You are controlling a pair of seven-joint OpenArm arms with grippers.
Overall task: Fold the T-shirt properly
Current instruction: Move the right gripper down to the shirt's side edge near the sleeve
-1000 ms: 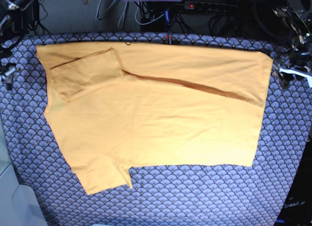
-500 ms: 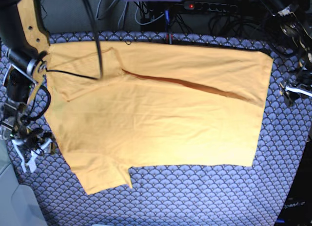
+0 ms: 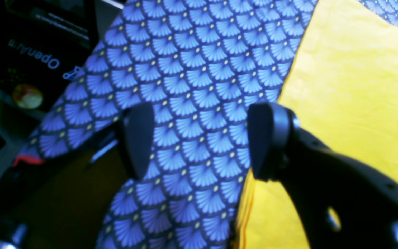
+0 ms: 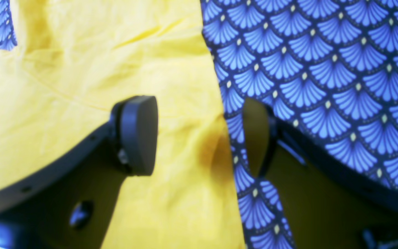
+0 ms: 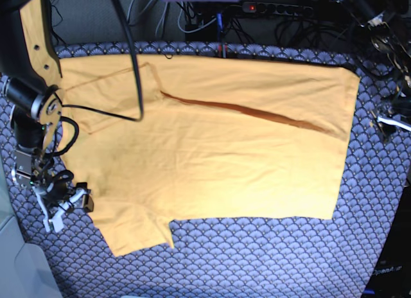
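Observation:
The yellow-orange T-shirt (image 5: 212,150) lies spread flat on the blue scallop cloth (image 5: 270,259), with its top strip and upper-left sleeve folded in. Its lower sleeve (image 5: 138,230) sticks out at the bottom left. My right gripper (image 5: 64,207) is open at the shirt's left edge, just above that sleeve. Seen from the right wrist, the right gripper (image 4: 199,136) straddles the T-shirt's (image 4: 81,86) edge, one finger (image 4: 138,135) over fabric. My left gripper (image 3: 202,141) is open above bare cloth (image 3: 192,79), beside the T-shirt's (image 3: 351,86) edge. In the base view the left gripper (image 5: 387,121) is at the far right.
Cables and a power strip (image 5: 276,9) run behind the table. A black stand with OpenArm lettering (image 3: 36,58) sits beyond the cloth's edge near my left gripper. A pale grey surface (image 5: 13,253) borders the table at the bottom left.
My right arm has come in from the upper left and moved down along the shirt's left edge towards the lower sleeve. The left arm has shifted slightly at the right edge. The shirt has not moved.

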